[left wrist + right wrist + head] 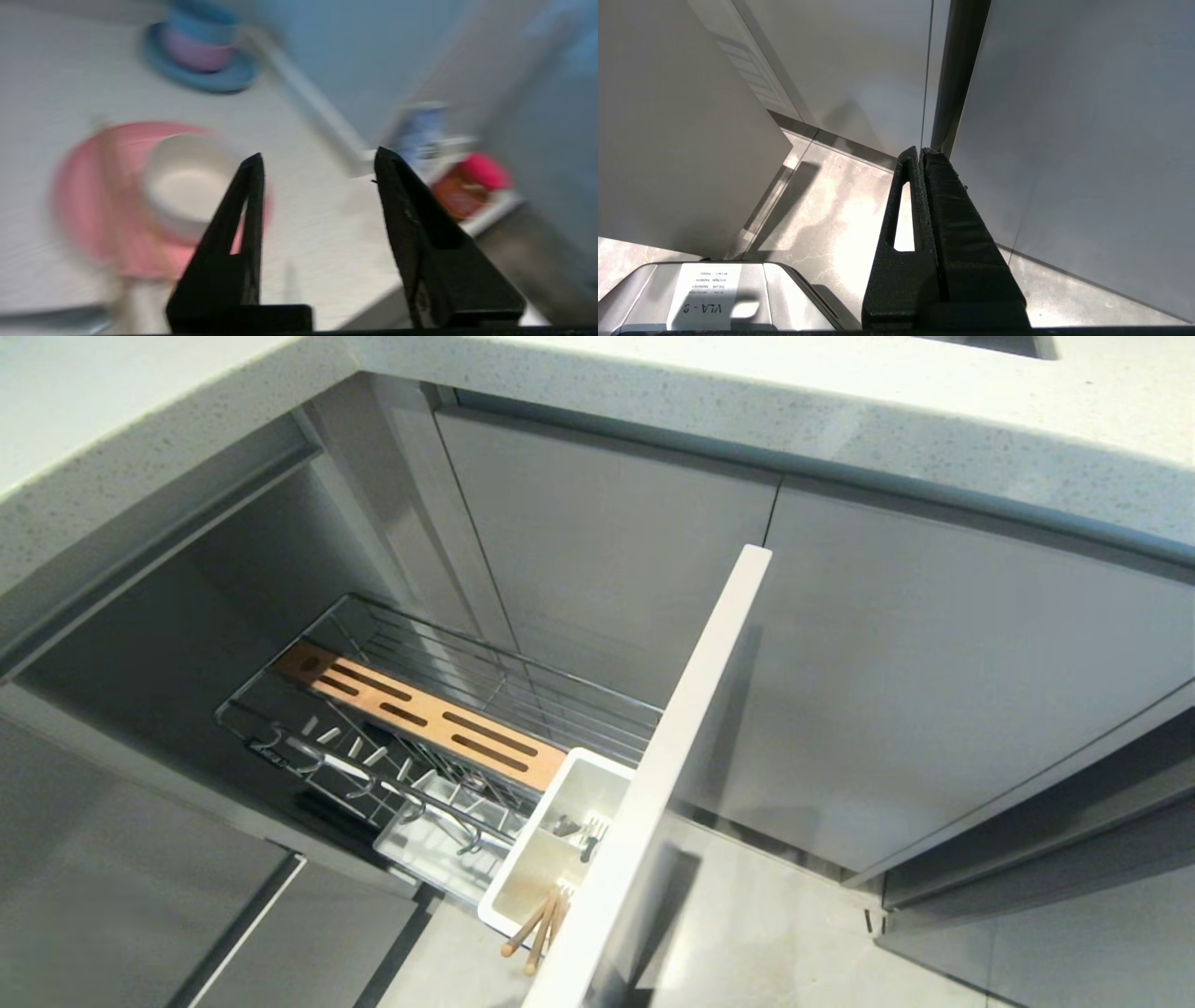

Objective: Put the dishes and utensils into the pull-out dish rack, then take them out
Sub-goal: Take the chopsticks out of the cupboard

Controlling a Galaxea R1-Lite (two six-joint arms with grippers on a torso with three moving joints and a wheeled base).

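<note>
Left gripper (317,163) jaws apart, empty, above countertop (303,224), white bowl (187,182) sitting on pink plate (88,200) just beside, right gripper (920,154) jaws together near floor (831,210), label "VLA" legible, pull-out dish rack (448,709) open, chopsticks (537,924) and spoon (567,825) in caddy (523,887).

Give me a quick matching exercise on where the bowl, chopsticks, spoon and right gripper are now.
Things:
1. white bowl
2. chopsticks
3. spoon
4. right gripper

Places or states:
A. in the white caddy's near compartment, ends sticking out
B. shut, by the cabinet doors above the floor
C. on the pink plate on the counter
D. in the caddy's middle compartment

Pairs: 1-C, 2-A, 3-D, 4-B
</note>
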